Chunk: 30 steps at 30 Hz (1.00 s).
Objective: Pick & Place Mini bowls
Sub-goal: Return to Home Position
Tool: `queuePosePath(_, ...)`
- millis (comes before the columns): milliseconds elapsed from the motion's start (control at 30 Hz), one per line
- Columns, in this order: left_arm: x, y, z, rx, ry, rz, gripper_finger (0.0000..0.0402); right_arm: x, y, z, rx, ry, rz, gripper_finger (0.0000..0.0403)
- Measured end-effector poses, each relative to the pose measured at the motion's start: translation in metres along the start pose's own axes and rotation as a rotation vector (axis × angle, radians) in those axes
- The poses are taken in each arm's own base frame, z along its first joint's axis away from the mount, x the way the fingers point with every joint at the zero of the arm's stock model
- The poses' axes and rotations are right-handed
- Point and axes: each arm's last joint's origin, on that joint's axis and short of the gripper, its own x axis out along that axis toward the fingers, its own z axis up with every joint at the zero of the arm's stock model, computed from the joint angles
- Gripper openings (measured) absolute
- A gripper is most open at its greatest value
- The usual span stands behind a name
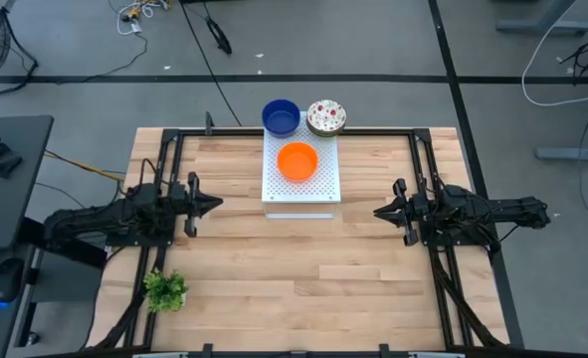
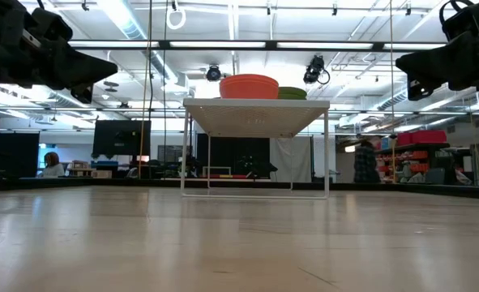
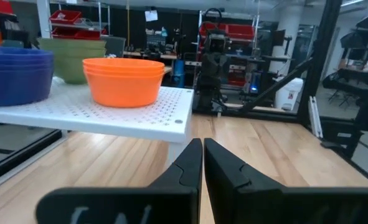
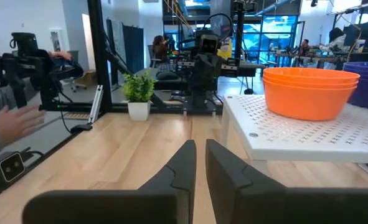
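A pale wooden plank worktop (image 1: pixel 303 268) is seen from above, framed by black rails. A white perforated shelf (image 1: pixel 301 194) on thin legs is set at the middle of its far half. The mini bowls are all carried on this shelf. The orange bowls (image 3: pixel 124 81) are nested in a stack near the shelf's middle. The blue bowls (image 3: pixel 15 74) are stacked at the far edge, and the white speckled bowl (image 1: pixel 325 117) is placed just beside them, to the right in the high view. From the side its outer wall appears green.

The left end effector (image 1: pixel 214 204) is held to the left of the shelf, well apart from it and clear of the wood. Its fingers are drawn together to a hairline gap with nothing between them. The right end effector (image 1: pixel 378 211) is held likewise on the right side, facing the left one, with its fingers narrowed to a slim gap and nothing gripped.

A small green plant (image 1: pixel 164 289) in a white pot is set at the near left corner of the worktop.

The grey floor (image 1: pixel 393 50) beyond is crossed by black lines and loose cables. A dark desk (image 1: pixel 5 179) is seen at the left. Across the room, ceiling strip lights, shelving with red bins and two distant people are visible, and a blurred hand (image 4: pixel 9 121) is caught in the right wrist view.
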Motion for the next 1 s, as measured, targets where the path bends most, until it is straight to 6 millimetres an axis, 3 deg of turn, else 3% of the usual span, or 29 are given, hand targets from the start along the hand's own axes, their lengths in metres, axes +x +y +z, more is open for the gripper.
queuePosePath(1000, 0.0001, -0.0071, -0.0008, -0.005, 0.009, -0.073, 0.0019, 0.0000, 0.0000, 0.0000, 0.000, 0.000, 0.000, 0.0040)
